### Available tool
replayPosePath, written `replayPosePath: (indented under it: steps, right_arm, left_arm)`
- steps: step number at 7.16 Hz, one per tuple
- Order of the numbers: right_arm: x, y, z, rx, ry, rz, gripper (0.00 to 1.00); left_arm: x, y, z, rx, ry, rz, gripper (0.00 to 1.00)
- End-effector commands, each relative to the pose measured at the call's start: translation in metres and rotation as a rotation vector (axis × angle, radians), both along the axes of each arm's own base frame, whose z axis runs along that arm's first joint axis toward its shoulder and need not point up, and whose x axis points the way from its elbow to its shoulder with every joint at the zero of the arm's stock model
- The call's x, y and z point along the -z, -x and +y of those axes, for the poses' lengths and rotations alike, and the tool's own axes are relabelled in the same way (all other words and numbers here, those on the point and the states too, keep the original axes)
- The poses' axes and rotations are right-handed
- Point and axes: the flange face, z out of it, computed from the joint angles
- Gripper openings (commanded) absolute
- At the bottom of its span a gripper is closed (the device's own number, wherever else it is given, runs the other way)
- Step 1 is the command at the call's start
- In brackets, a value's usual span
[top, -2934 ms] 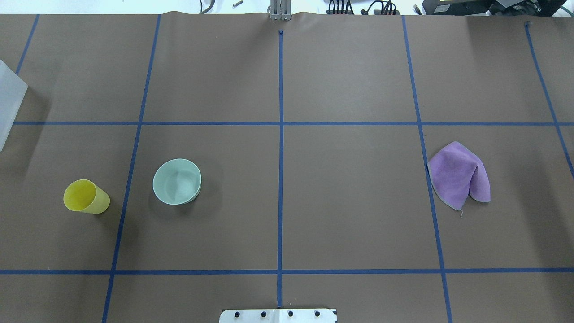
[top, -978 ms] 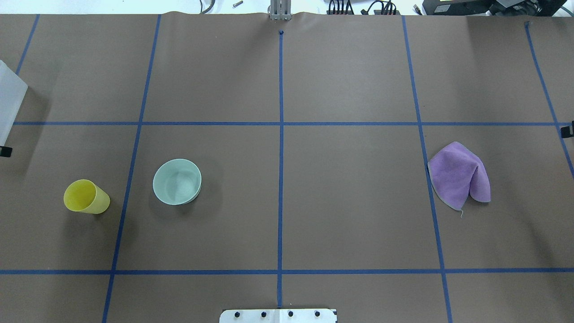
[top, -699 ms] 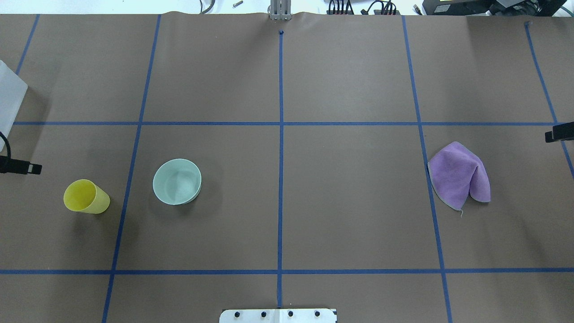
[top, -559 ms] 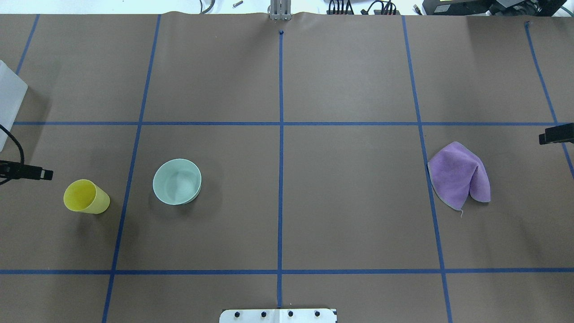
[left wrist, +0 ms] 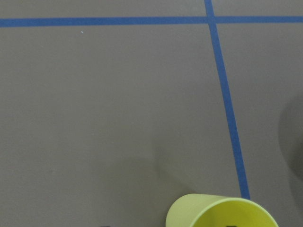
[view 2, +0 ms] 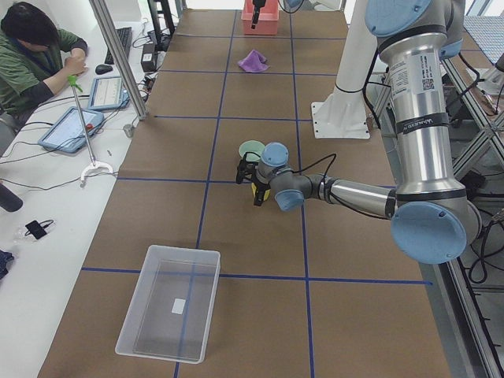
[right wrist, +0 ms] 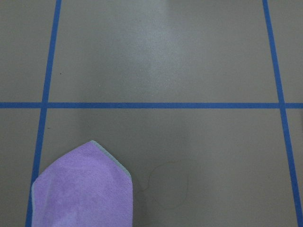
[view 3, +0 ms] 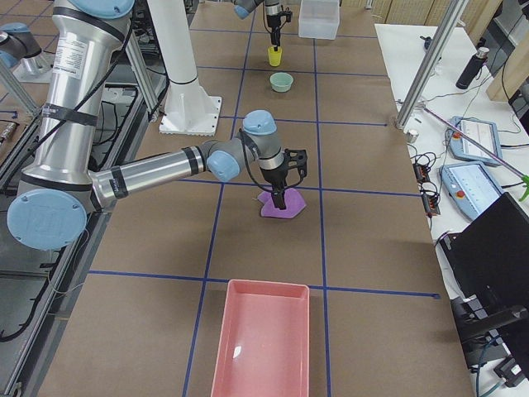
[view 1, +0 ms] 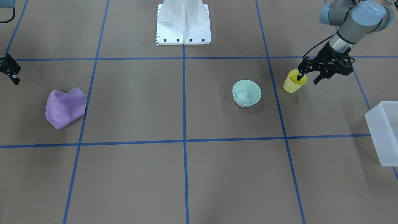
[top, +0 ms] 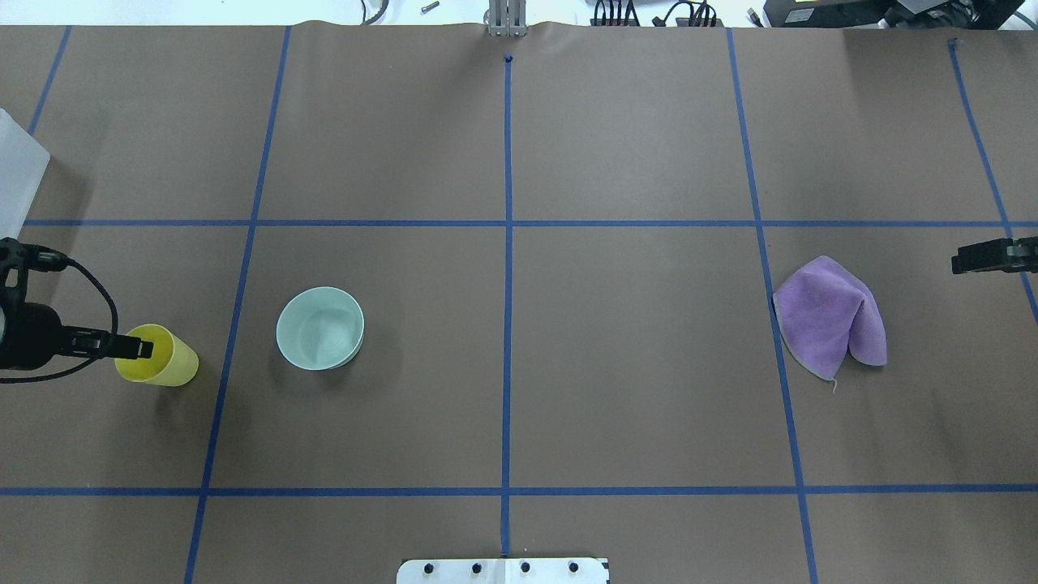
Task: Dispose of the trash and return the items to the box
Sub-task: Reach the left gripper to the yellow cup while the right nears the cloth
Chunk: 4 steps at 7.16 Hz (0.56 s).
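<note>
cup (top: 168,367) just left of bowl (top: 319,328) | cloth (top: 827,316) well apart, right | box (top: 18,174) at left end

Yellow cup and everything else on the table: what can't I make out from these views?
yellow cup: left wrist view, bottom edge cuts off part of it.
bin: overhead view, left edge cuts most away.
right tool: overhead and front-facing views, frame edges cut it; spread unclear.
</note>
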Motion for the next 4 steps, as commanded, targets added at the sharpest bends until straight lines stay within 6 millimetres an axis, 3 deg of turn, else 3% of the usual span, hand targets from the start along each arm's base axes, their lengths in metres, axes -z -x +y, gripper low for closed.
replayPosePath:
  steps: [1, 2, 3, 4]
  right_arm:
    - [0.001, 0.015, 0.004, 0.032, 0.000, -0.001, 1.00]
    - [0.002, 0.022, 0.006, 0.043, 0.004, -0.005, 1.00]
    - [0.002, 0.028, 0.008, 0.056, 0.005, -0.005, 1.00]
    - [0.002, 0.032, 0.010, 0.067, 0.004, -0.007, 1.00]
  left_arm:
    - [-0.002, -0.009, 0.006, -0.020, -0.005, -0.006, 0.00]
    - [0.002, -0.009, 0.006, -0.022, -0.015, -0.002, 0.00]
    - [0.021, 0.001, 0.008, -0.024, -0.031, 0.025, 0.00]
    - [0.026, 0.020, 0.001, -0.036, -0.005, 0.059, 0.00]
